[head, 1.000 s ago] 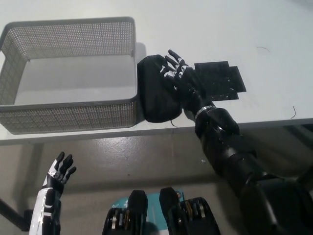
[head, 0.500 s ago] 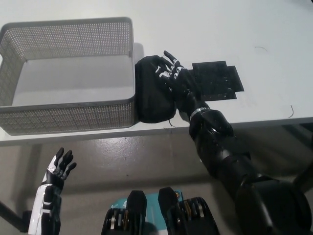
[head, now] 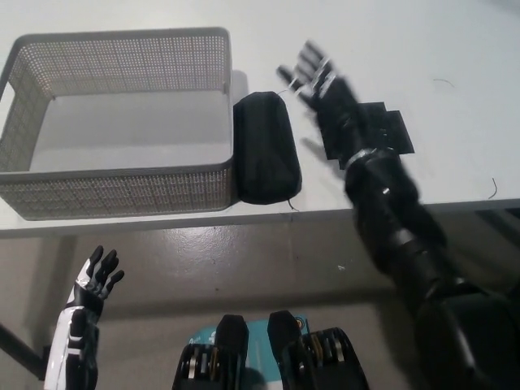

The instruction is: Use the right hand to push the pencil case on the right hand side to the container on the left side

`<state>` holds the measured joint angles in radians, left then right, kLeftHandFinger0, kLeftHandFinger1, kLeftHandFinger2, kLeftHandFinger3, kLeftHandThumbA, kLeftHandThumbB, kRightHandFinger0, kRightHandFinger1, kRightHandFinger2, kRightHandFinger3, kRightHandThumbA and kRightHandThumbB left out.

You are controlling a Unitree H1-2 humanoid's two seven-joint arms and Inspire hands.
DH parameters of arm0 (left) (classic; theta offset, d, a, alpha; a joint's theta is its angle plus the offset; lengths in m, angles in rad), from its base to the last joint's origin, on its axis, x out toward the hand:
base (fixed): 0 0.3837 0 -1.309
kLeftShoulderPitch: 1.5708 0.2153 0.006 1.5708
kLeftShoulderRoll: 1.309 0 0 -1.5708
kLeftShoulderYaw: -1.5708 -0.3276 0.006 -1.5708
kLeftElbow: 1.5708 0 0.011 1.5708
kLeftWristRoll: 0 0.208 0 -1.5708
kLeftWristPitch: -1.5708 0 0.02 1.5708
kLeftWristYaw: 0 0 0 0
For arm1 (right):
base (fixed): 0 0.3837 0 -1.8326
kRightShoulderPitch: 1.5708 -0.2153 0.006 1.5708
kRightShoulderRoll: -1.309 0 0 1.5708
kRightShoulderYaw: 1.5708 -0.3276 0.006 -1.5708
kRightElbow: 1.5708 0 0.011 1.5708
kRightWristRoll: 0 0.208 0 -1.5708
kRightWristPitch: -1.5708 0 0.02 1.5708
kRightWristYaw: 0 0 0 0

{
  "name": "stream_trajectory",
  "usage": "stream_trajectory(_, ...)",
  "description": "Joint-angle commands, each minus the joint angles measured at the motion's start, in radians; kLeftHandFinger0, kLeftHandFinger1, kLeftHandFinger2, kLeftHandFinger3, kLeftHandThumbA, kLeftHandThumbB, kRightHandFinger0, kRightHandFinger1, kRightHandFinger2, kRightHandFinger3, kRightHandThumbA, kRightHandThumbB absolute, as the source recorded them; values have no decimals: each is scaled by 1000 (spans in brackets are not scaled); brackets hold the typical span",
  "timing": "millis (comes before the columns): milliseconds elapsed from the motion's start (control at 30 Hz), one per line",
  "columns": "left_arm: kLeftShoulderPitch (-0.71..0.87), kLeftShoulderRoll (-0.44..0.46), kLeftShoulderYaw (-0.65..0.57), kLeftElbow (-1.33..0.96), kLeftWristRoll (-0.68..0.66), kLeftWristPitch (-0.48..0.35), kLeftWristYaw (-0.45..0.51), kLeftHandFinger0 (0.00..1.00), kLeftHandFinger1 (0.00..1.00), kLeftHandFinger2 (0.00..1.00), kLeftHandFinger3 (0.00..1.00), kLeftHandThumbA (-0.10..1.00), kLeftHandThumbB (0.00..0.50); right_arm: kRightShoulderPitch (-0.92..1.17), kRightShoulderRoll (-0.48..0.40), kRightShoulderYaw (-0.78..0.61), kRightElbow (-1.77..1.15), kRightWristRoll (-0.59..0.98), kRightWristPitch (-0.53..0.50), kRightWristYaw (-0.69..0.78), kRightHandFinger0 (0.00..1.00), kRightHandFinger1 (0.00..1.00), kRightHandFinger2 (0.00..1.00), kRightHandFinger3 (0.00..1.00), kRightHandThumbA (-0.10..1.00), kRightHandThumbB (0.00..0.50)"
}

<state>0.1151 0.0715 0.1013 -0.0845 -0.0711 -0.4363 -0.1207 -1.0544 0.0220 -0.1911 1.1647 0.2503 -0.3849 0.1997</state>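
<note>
Black on white in the head view: the pencil case [head: 266, 149] lies flat on the counter [head: 455, 49], its long left side right up against the outer wall of the grey mesh container [head: 122, 122], touching or all but touching. It sits outside the basket, not in it. The right hand [head: 313, 77] is up and off the case, blurred with motion, fingers spread apart and holding nothing, hovering over the counter just beyond the case's far right corner. Under the forearm there's a flat black mat [head: 382, 134] on the counter. Down at lower left the left hand [head: 96, 280] rests below the counter edge, fingers splayed, empty, well clear of everything.

Judging by the layout, the push looks finished. The risk from here: the case's near end lies close to the counter's front edge, so a stray brush from that black arm as it moves could nudge the case off. A harder shove would only slide the light mesh basket sideways.
</note>
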Motion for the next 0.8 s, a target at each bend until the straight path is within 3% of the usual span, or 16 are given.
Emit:
stream_trajectory(0, -3, 3, 0, -28, -2, -34, -13, 1000, 1000, 1000, 1000, 1000, 236, 0, -51, 6, -173, -13, -36, -5, 1000, 1000, 1000, 1000, 1000, 357)
stream_trajectory(133, -9, 4, -2, -29, -3, -34, -16, 1000, 1000, 1000, 1000, 1000, 227, 90, -85, 24, -420, -19, 38, 0, 1000, 1000, 1000, 1000, 1000, 375)
stream_trajectory(300, -9, 9, -1, -38, 8, -34, -8, 1000, 1000, 1000, 1000, 1000, 237, 257, -102, 41, -786, -26, 122, -13, 1000, 1000, 1000, 1000, 1000, 336)
stream_trajectory(333, -11, 10, 0, -37, 5, -34, -9, 1000, 1000, 1000, 1000, 1000, 243, 274, -104, 41, -819, -24, 120, -10, 1000, 1000, 1000, 1000, 1000, 444)
stream_trajectory(367, -12, 11, 1, -37, 2, -34, -10, 1000, 1000, 1000, 1000, 1000, 245, 304, -107, 42, -870, -15, 122, -2, 1000, 1000, 1000, 1000, 1000, 372)
stream_trajectory(400, -12, 13, 1, -36, -3, -34, -13, 1000, 1000, 1000, 1000, 1000, 244, 334, -110, 43, -920, -11, 131, 1, 1000, 1000, 1000, 1000, 1000, 350)
stream_trajectory(500, -17, 15, 3, -35, -11, -34, -15, 1000, 1000, 1000, 1000, 1000, 247, 465, -114, 40, -1133, 17, 191, -4, 1000, 1000, 1000, 1000, 1000, 407)
stream_trajectory(767, -34, 17, 1, -32, -20, -34, -18, 1000, 1000, 1000, 1000, 1000, 244, 743, -126, 52, -1403, 10, 186, 14, 1000, 1000, 1000, 1000, 1000, 395)
